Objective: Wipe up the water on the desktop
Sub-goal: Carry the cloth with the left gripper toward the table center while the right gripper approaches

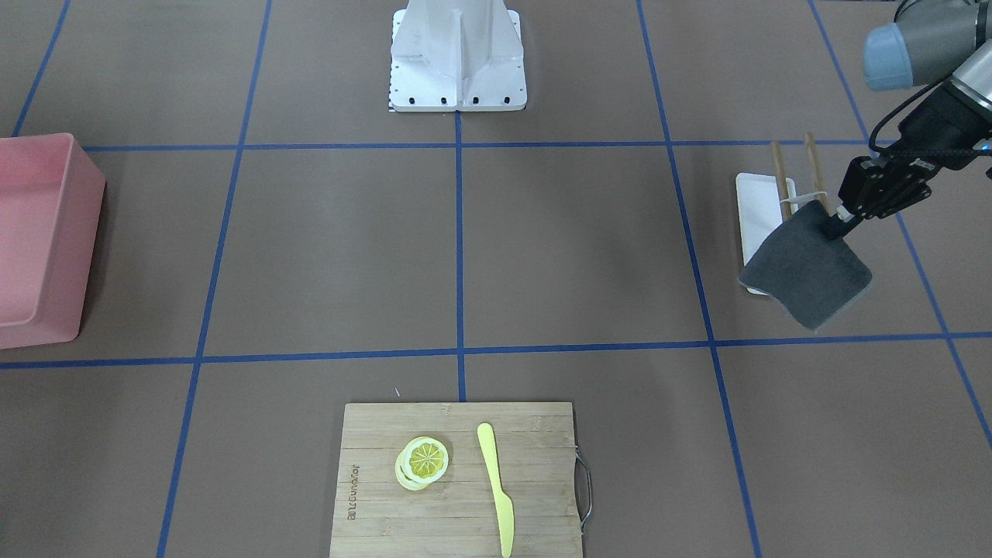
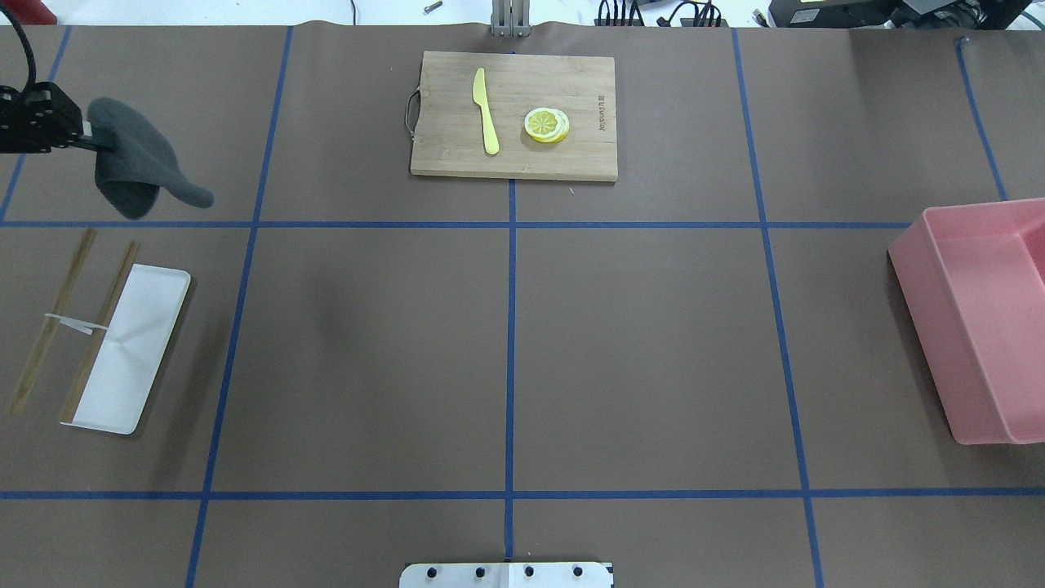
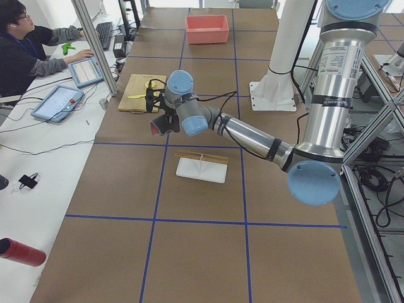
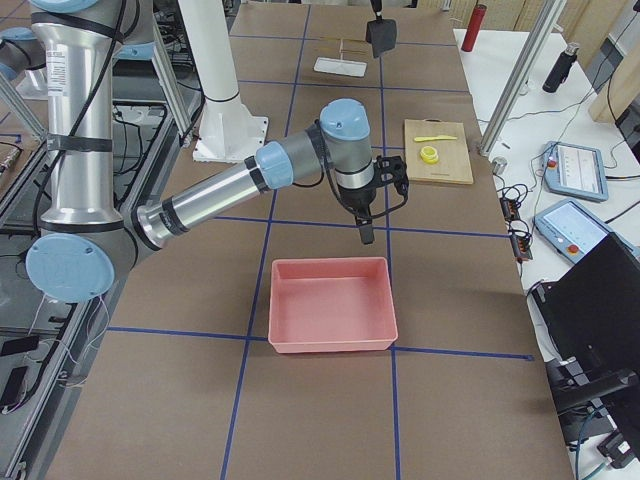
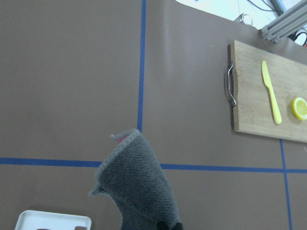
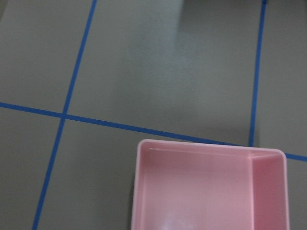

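Observation:
The brown desktop (image 2: pixel 367 343) with blue tape lines fills the views; I see no water on it. My left gripper (image 2: pixel 91 140) is shut on a corner of a dark grey cloth (image 2: pixel 135 167) and holds it in the air at the far left of the table. The cloth (image 1: pixel 806 271) hangs over the white tray in the front-facing view. The left wrist view shows the cloth (image 5: pixel 136 187) drooping below the camera. My right gripper (image 4: pixel 365 235) hangs above the far rim of the pink bin; I cannot tell whether it is open or shut.
A white tray (image 2: pixel 131 351) with two wooden sticks (image 2: pixel 49 322) lies at the left. A bamboo cutting board (image 2: pixel 514 114) with a yellow knife (image 2: pixel 486 110) and lemon slices (image 2: pixel 547 125) is at the far middle. A pink bin (image 2: pixel 976 318) stands at the right.

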{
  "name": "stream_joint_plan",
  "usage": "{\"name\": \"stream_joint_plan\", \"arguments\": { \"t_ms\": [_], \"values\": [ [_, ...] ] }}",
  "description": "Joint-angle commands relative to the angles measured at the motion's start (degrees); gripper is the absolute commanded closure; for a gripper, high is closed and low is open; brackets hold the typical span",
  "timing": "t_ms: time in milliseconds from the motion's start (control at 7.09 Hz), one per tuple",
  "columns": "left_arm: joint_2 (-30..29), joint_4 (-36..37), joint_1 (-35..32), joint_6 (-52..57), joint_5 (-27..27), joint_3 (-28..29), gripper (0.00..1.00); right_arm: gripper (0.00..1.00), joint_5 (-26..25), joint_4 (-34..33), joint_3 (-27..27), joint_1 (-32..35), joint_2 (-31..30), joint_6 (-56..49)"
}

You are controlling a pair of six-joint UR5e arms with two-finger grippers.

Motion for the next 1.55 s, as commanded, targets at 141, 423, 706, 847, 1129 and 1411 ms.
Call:
{"name": "stream_joint_plan", "arguments": {
  "t_ms": [141,423,706,847,1129,1411],
  "values": [
    [-7.3,0.7,7.2,-14.8,6.4,-0.2,1.0,0.01,-2.0,-0.1,0.0,-15.8,15.2,6.1],
    [-12.5,3.4,10.1,-24.3,6.5,-0.3,1.0,0.01,-13.2,0.0,0.2,-28.2,22.5,13.8],
    [-16.3,3.5,14.4,-30.4,10.4,-0.4,1.0,0.01,-32.7,2.2,-0.1,-41.5,27.0,14.4],
    [-17.7,3.5,18.6,-32.2,14.7,-0.3,1.0,0.03,-38.7,9.2,-0.7,-46.4,26.4,14.5],
    [-23.5,6.9,21.7,-37.6,15.2,-0.3,1.0,0.03,-45.4,12.7,-3.1,-52.1,27.2,14.8],
    [-27.7,6.8,26.4,-41.9,15.3,-0.7,1.0,0.03,-49.3,14.4,-3.2,-54.0,27.3,14.2]
  ]
}}
